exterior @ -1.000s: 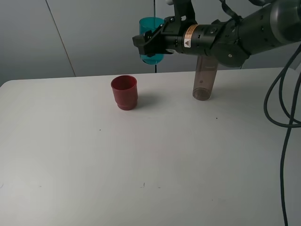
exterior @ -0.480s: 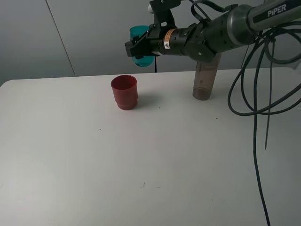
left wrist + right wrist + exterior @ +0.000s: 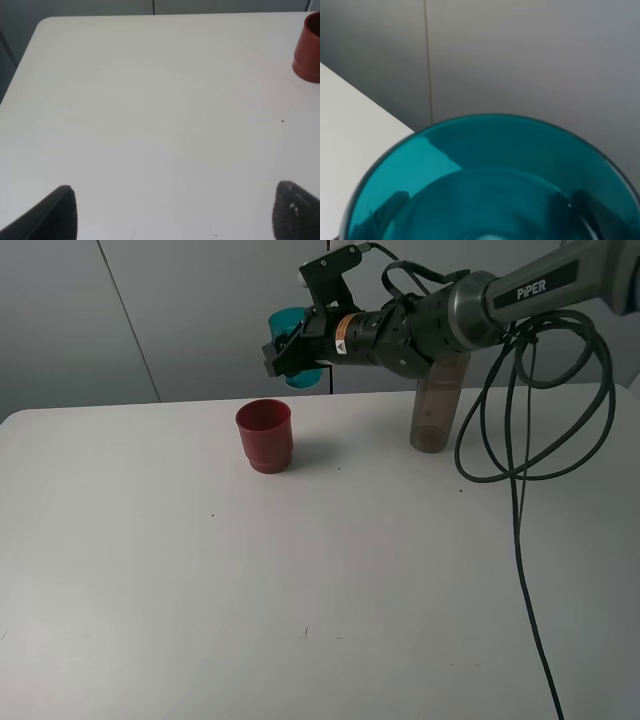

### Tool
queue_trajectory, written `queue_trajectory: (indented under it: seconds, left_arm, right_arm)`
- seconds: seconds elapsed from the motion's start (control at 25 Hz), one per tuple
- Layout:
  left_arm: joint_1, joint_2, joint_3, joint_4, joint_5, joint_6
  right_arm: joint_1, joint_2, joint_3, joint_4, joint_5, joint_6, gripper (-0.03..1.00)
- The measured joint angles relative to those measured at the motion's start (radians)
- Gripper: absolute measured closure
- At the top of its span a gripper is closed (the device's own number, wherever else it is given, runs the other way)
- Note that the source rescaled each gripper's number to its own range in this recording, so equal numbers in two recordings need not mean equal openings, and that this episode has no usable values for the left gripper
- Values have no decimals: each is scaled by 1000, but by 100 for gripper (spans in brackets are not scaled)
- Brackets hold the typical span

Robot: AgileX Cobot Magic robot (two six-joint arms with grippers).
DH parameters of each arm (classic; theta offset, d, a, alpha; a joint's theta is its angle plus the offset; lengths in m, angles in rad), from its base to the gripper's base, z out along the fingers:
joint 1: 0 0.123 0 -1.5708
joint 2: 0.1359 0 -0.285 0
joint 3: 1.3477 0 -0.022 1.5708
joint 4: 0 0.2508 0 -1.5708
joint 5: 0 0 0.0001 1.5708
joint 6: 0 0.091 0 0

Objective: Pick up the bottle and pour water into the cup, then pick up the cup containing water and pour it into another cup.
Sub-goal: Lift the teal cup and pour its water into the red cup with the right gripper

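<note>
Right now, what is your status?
Right gripper shut on teal cup, held in the air. Left gripper open, empty. Red cup upright below, nothing between.

Upright red cup [image 3: 265,435] and bottle [image 3: 435,412]; teal cup [image 3: 290,322] aloft.

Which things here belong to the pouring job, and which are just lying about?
Job: teal cup, held in the air by the right gripper; red cup and bottle, both standing on the table.
Not part of it: only the black cable hanging at the right.
</note>
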Motion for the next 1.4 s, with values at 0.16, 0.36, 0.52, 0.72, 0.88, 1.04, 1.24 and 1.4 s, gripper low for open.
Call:
queue_trajectory:
  seconds: [0.16, 0.36, 0.52, 0.72, 0.88, 1.04, 1.24, 1.4]
  left_arm:
    - [0, 0, 0, 0, 0, 0]
    - [0, 0, 0, 0, 0, 0]
    - [0, 0, 0, 0, 0, 0]
    - [0, 0, 0, 0, 0, 0]
    - [0, 0, 0, 0, 0, 0]
    - [0, 0, 0, 0, 0, 0]
    - [0, 0, 0, 0, 0, 2]
    - [0, 0, 0, 0, 0, 2]
  right_arm:
    - [2, 24, -15, -1, 13, -57, 88]
    - [4, 24, -21, -3, 14, -164, 88]
    - [4, 24, -21, -7, 14, -257, 88]
    - [4, 24, -21, -19, 14, -380, 88]
    - [8, 24, -21, -23, 14, -494, 88]
    - [18, 24, -21, -23, 14, -604, 88]
    - [20, 24, -21, -23, 14, -722, 88]
    - [20, 24, -21, -23, 14, -796, 88]
